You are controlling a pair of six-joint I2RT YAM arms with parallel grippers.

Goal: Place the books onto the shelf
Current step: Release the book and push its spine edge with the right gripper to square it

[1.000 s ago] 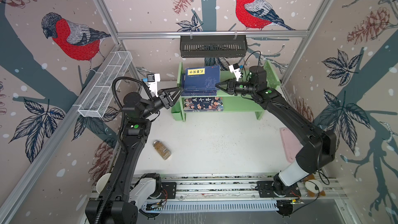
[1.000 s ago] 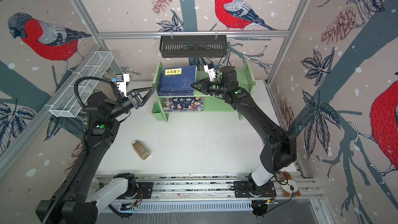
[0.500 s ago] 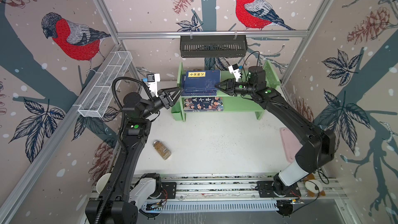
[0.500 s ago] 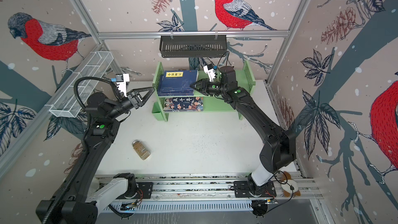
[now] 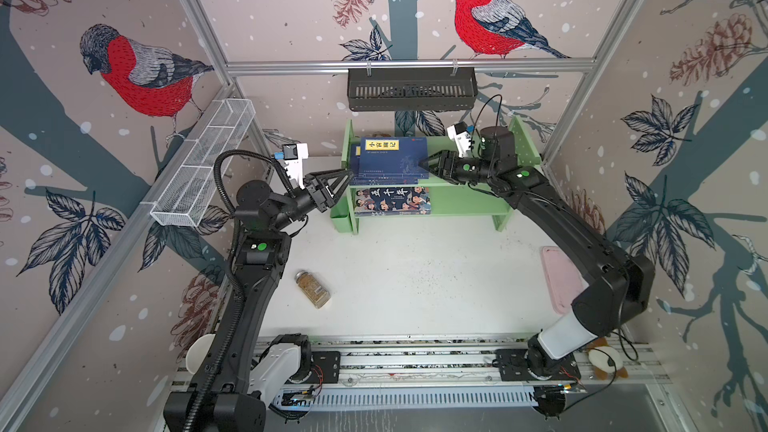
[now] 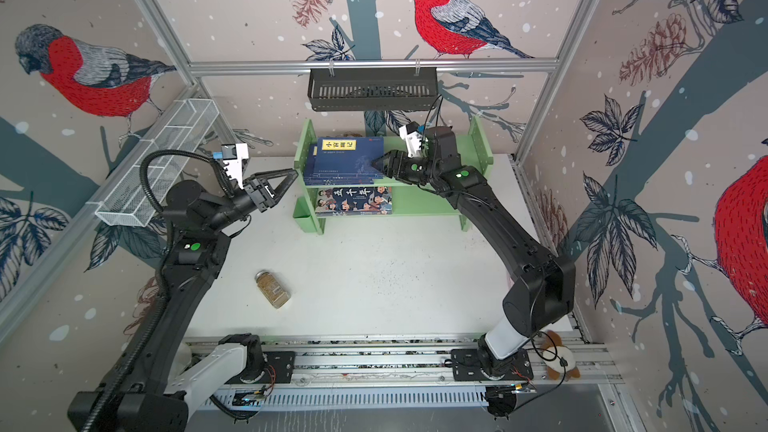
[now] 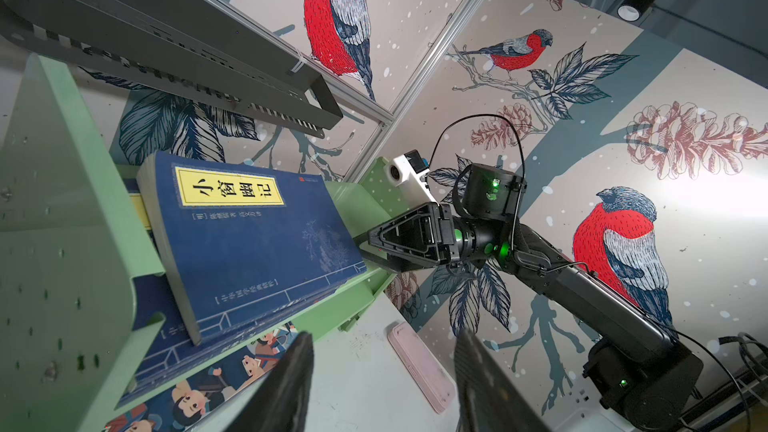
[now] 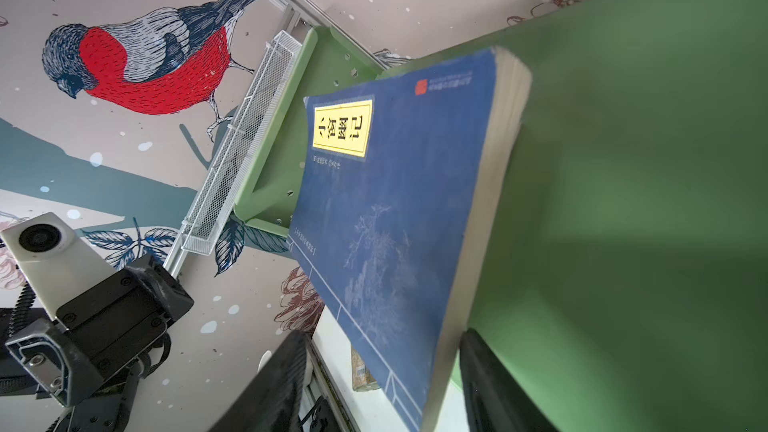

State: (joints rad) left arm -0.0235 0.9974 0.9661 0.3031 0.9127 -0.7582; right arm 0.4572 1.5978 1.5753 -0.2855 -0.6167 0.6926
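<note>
Now your right jaws stand apart astride the top navy book (image 5: 390, 157), which they pinched a second ago; it has settled flat on the stack at the left end of the shelf (image 5: 469, 201), top tier. Your left jaws stay apart, empty.

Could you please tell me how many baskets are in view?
2: a black basket on the back rail, above the shelf; a white wire basket along the left wall.
</note>
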